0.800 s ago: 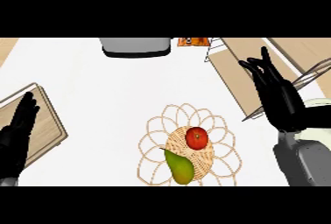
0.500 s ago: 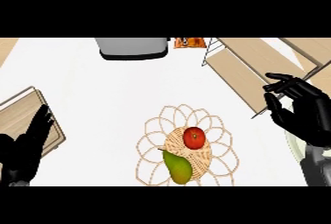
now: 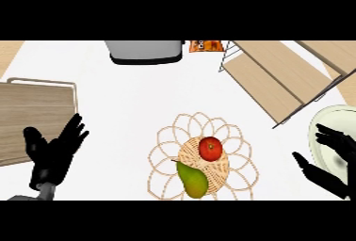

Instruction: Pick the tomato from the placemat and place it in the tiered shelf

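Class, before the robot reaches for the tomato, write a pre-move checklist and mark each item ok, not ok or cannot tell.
1. Tomato lies on the placemat, uncovered: ok.
2. Pear beside it, close or touching, may be in the way: cannot tell.
3. Right hand holds nothing, fingers open: ok.
4. Left hand open at the lower left, away from the tomato: ok.
5. Tiered shelf boards bare, ready to take it: ok.
6. Right hand over the tomato: not ok.

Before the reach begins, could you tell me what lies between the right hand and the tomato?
In the head view, only the placemat's looped edge and bare white counter lie between the right hand and the tomato.
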Controlling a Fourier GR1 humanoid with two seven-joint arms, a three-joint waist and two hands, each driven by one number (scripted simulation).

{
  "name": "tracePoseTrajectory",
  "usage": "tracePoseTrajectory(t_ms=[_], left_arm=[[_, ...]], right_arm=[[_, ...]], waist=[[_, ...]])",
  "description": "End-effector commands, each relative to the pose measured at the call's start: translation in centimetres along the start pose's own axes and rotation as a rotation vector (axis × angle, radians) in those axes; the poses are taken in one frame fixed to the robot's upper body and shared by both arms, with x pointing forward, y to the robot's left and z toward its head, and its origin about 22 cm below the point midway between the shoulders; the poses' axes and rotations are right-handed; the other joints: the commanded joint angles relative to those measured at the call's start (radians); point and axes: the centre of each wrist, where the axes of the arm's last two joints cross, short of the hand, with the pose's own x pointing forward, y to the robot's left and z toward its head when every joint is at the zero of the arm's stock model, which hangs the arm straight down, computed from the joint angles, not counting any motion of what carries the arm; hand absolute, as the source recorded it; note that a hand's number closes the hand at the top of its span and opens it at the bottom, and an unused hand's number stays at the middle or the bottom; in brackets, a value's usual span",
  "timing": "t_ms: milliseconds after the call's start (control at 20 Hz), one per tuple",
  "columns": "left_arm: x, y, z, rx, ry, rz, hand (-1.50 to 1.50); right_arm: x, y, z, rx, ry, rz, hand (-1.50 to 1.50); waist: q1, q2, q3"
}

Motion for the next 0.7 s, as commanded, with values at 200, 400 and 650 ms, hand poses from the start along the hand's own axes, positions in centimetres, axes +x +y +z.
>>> tracePoseTrajectory(t_ms=[200,400,650], left_arm=[[-1.4,1.7,-0.4,-0.024,0.067,0.024,0.0],[-1.6,-0.1,-2.3,-0.028,0.056,0.011,0.0],[-1.6,1.1,-2.0,-0.05,0.053,-0.015,0.0]], right_arm=[[4.3,-0.4,5.9,0.247,0.009,0.06,-1.5],[8.8,0.2,6.0,0.334,0.009,0.107,-1.5],[13.7,1.0,5.8,0.329,0.115,0.234,-1.5]], waist=[[0.028,-0.001,-0.002],[0.032,0.004,-0.003],[0.053,0.008,-0.005]])
